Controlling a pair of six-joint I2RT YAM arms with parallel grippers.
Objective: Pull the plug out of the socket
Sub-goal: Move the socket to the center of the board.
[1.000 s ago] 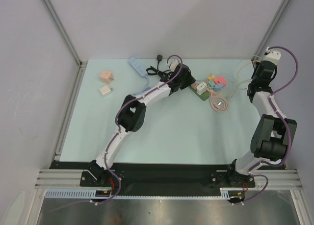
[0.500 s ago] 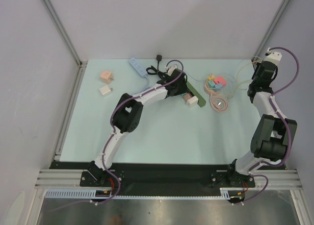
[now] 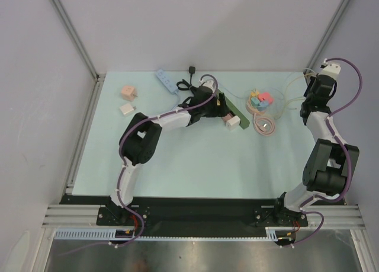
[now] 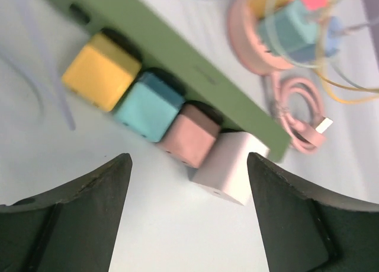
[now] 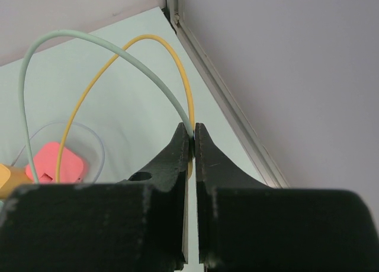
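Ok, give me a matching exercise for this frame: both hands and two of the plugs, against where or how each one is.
Things:
1. left hand
2. right hand
3. white plug
4. yellow plug

Place or state:
A. shut on cables
B. at the strip's end, beside the pink plug
C. open, facing the row of plugs
D. beside the teal plug only

Pairs: 1-C, 2-A, 3-B, 4-D

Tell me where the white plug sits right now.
In the left wrist view, the white plug sits at the right end of the row along the green power strip, right beside the pink plug.
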